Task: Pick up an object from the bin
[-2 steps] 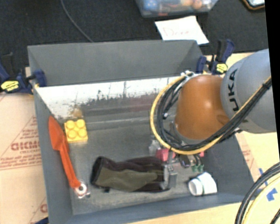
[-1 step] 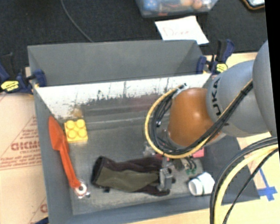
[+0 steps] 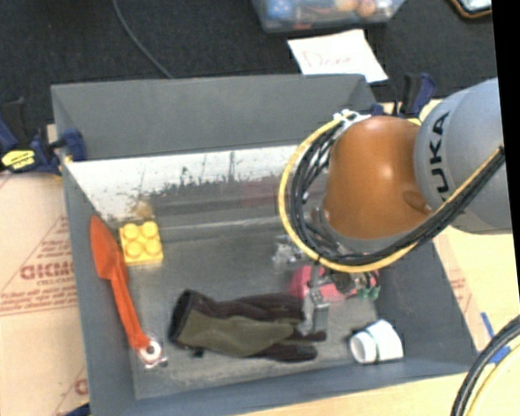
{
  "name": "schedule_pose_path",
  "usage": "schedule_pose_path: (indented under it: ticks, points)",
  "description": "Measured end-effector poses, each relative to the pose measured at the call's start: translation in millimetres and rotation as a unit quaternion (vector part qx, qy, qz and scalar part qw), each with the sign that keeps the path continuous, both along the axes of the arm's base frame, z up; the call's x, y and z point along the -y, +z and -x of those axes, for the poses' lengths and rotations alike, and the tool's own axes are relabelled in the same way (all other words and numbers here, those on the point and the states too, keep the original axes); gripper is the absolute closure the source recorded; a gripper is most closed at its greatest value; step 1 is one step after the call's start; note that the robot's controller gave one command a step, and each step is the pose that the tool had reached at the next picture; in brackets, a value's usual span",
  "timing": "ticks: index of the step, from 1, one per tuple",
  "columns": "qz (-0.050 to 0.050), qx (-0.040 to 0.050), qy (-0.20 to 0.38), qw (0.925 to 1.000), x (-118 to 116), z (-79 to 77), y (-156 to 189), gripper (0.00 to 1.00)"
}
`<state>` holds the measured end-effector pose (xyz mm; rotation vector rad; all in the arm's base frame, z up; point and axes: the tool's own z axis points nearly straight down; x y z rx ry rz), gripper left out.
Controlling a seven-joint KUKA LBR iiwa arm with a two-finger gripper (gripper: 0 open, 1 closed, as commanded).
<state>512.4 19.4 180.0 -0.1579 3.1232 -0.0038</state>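
The arm (image 3: 472,166) comes in from the right, and its orange wrist cover (image 3: 371,178), ringed by cables, sits above the right half of the bin (image 3: 205,107). The gripper (image 3: 317,303) points straight down near the front wall, at the right end of a dark olive glove (image 3: 240,328); whether it is wide or narrow I cannot tell. The glove lies flat, its long axis running left to right, with the right end nearer the front wall. A white cup (image 3: 375,342) lies on its side just right of it. A pink thing (image 3: 300,281) shows beside the gripper. Farther left, an orange scoop (image 3: 116,282) lies along the left wall, and a yellow brick (image 3: 141,242) sits beside its far end
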Motion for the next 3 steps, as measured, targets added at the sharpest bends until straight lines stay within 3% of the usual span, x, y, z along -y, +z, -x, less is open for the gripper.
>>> schedule_pose_path:
  ticks: [1, 2, 3]
  points:
    - [0.001, 0.0019, 0.028, 0.9996, 17, -3.4, -74, 0.0]
    - [-0.001, 0.0039, 0.007, 1.0, 1, -10.0, -45, 0.0]
    - [0.002, 0.0032, 0.022, 0.9998, 10, -4.7, -49, 0.0]
